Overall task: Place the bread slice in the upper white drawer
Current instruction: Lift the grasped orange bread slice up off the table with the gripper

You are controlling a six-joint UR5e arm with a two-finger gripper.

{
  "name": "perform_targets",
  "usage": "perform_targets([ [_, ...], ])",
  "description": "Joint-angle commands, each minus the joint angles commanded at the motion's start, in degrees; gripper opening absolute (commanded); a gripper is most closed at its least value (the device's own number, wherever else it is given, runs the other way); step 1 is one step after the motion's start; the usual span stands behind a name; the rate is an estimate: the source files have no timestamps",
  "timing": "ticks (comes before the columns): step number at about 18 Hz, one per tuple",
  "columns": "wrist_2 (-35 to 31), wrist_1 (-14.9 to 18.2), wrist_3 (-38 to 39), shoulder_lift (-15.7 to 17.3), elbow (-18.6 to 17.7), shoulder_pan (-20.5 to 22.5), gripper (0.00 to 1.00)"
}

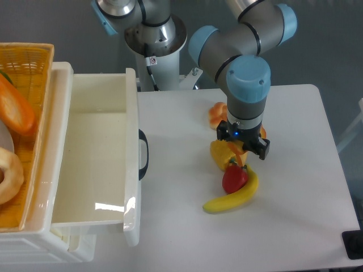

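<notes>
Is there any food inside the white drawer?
No. The drawer shows only its bare cream inside; the banana and pepper lie on the table.

bright, sharp, glare on drawer (113, 207)

White table (170, 226), grey wall (45, 22) behind, bright overhead light

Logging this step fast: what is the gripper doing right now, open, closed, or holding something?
Gripper: above the toy foods, at the thin orange-crusted bread slice; the wrist hides the jaws, so open, closed or holding cannot be told.
</notes>
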State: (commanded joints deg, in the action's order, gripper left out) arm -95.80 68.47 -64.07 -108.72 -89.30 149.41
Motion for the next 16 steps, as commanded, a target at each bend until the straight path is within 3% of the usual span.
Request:
perform_targets([
  [4, 0.0, 0.6, 0.2, 1.7, 0.2, 0.5, 0.09],
  [10, 0.1, 9.3, 0.4, 3.0, 4.7, 3.3, 0.09],
  [16, 0.7, 13.8, 1.1, 7.5, 6.1, 6.7, 0.09],
])
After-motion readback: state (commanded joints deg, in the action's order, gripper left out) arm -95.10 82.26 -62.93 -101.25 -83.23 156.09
